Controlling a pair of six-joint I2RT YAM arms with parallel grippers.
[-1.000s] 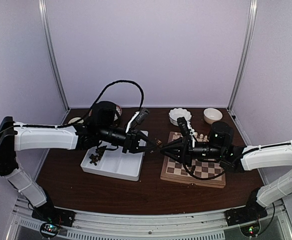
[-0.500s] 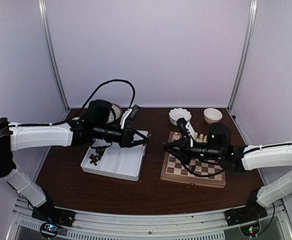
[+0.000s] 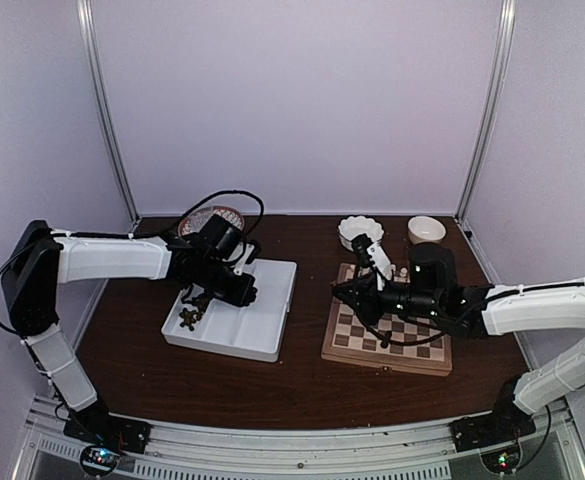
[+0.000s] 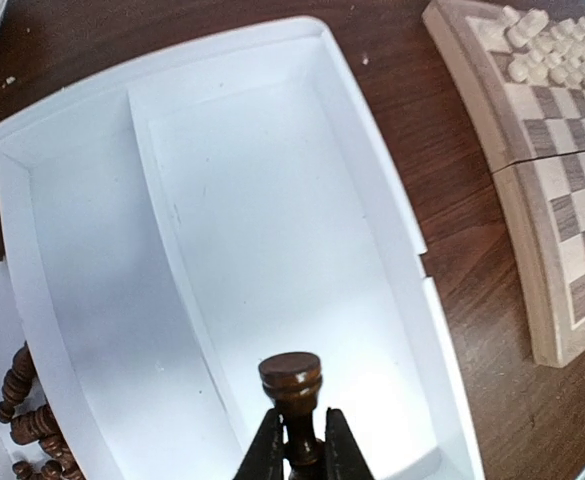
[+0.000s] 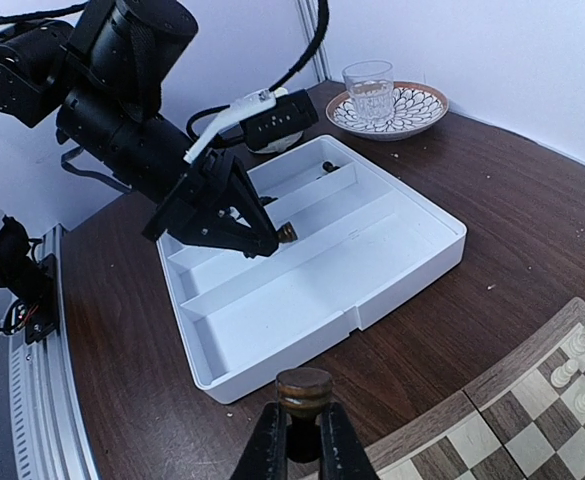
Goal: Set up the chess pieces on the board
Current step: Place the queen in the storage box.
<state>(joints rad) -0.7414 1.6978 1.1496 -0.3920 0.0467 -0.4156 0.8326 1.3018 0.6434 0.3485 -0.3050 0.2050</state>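
In the left wrist view my left gripper [image 4: 297, 452] is shut on the stem of a dark brown chess piece [image 4: 291, 374], held over the white divided tray [image 4: 272, 200]. Several more dark pieces [image 4: 27, 420] lie in the tray's left compartment. My right gripper [image 5: 298, 442] is shut on another dark piece [image 5: 304, 389], just off the left edge of the board [image 5: 517, 430]. From above, the left gripper [image 3: 242, 294] hangs over the tray [image 3: 257, 328], and the right gripper [image 3: 339, 290] is at the left side of the board [image 3: 402, 346].
Cream chessmen [image 3: 402, 272] stand along the board's far edge. Two white bowls [image 3: 360, 231] [image 3: 427, 230] sit behind the board. A patterned plate with a glass [image 5: 387, 104] stands behind the tray. Bare dark table lies between tray and board.
A second ago the two grippers met tip to tip between tray and board. They have since parted: the left swung back over the tray, and the right drew back toward the board.
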